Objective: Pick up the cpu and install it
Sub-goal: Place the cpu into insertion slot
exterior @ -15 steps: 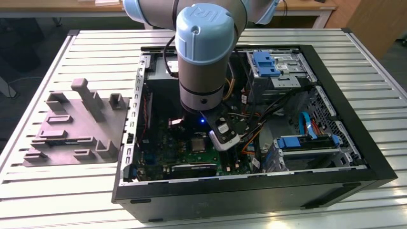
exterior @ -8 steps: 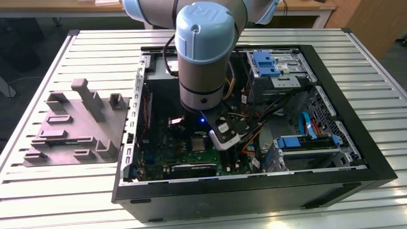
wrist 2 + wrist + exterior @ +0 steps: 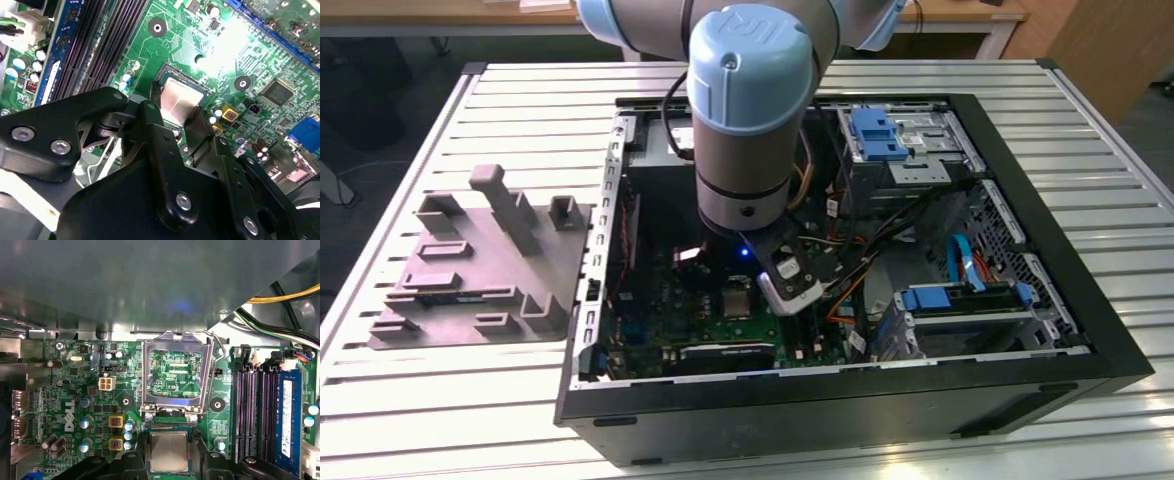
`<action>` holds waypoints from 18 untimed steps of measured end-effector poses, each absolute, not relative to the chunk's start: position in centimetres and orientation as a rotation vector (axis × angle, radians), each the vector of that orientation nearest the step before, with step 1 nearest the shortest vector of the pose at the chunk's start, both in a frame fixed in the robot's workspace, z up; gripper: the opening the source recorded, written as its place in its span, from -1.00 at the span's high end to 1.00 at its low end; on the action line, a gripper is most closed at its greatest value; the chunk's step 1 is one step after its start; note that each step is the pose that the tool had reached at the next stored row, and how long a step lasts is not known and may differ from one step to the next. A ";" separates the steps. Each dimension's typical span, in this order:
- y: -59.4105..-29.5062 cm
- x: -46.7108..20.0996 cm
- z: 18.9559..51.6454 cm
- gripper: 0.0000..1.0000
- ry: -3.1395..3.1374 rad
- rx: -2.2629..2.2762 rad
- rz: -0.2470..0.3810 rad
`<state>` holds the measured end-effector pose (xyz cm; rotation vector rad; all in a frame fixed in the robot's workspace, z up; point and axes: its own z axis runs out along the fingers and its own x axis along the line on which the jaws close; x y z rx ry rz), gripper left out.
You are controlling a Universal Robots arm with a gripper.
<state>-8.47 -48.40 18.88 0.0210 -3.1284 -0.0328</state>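
1. Black fingers [image 3: 155, 130] lie foremost in the second wrist view, set narrow and gripping the cpu [image 3: 181, 104] by two opposite edges.
2. Cpu location: silvery top upward, at the socket [image 3: 172, 74] on the green motherboard [image 3: 80, 390], just beside the opened load frame [image 3: 147, 375]. Full seating cannot be told.
3. Memory slots [image 3: 255, 410] run beside the socket.
4. Exterior view: the arm [image 3: 747, 120] reaches down into the open computer case [image 3: 1107, 340] on the slatted desk [image 3: 454, 400]. A grey moulded fixture [image 3: 480, 270] sits beside the case, on the exterior view's left.

White lettering is spotted on the green motherboard [image 3: 70, 385]; a printed white sticker [image 3: 287, 407] is carried by the blue memory module [image 3: 296, 445], too small to read.
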 end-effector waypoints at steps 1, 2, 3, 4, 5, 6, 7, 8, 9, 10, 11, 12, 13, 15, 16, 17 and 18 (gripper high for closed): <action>-48.5 -8.5 18.9 0.12 -3.128 0.015 -0.033; -48.5 -8.5 18.9 0.12 -3.129 0.010 -0.035; -48.5 -8.5 18.9 0.12 -3.129 0.005 -0.037; -48.5 -8.5 18.9 0.12 -3.129 -0.002 -0.039; -48.5 -8.5 18.9 0.12 -3.129 -0.011 -0.039; -48.5 -8.5 18.9 0.12 -3.129 -0.015 -0.039; -48.5 -8.5 18.9 0.12 -3.129 -0.016 -0.040; -48.5 -8.5 19.0 0.12 -3.129 -0.016 -0.041; -48.5 -8.4 19.1 0.12 -3.129 -0.016 -0.041; -48.5 -8.4 19.2 0.12 -3.128 -0.016 -0.040; -48.5 -8.5 19.3 0.12 -3.128 -0.016 -0.040; -48.5 -8.5 19.4 0.12 -3.128 -0.016 -0.039; -48.5 -8.5 19.4 0.12 -3.128 -0.016 -0.040; -48.5 -8.5 19.4 0.12 -3.128 -0.016 -0.040; -48.5 -8.5 19.4 0.12 -3.128 -0.016 -0.040; -48.5 -8.5 19.4 0.12 -3.128 -0.016 -0.039; -48.5 -8.5 19.4 0.12 -3.128 -0.017 -0.039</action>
